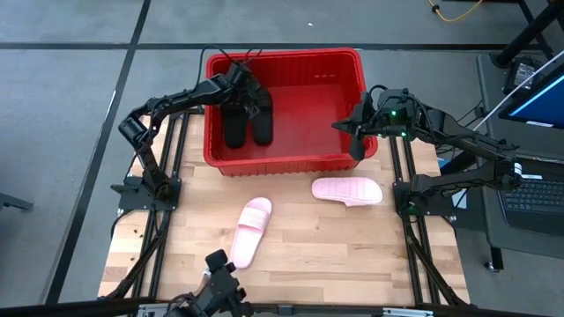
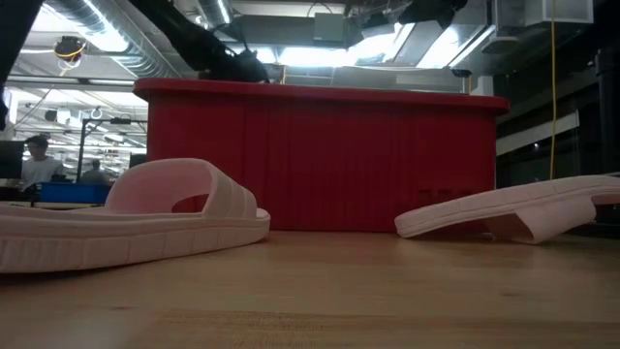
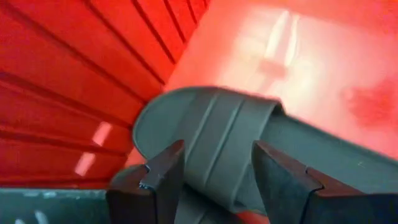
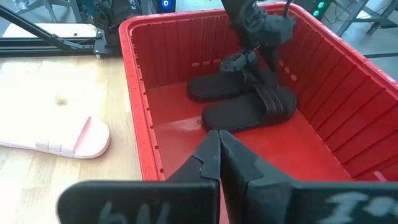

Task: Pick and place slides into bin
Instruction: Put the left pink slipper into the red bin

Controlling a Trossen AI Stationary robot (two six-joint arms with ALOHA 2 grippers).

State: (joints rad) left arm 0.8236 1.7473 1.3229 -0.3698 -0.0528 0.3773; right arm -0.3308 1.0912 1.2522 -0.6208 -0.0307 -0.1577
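Two black slides (image 1: 246,117) lie side by side in the left part of the red bin (image 1: 284,164) in the high view, with our left gripper (image 1: 249,95) over them. Our right gripper (image 1: 356,141) hovers at the bin's right rim. Two pink slides (image 1: 251,231) rest on the table (image 1: 352,255) near the bin.

Low view: both pink slides (image 2: 126,225) sit before the bin (image 2: 320,165).

Left wrist view: spread fingers (image 3: 163,175) are above a black slide's strap (image 3: 217,137).

Right wrist view: our right gripper (image 4: 219,149) has its fingers pressed together, holding nothing.

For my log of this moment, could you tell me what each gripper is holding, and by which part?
The left gripper is above a black slide's strap inside the bin, holding nothing. The right gripper is shut, holding nothing.
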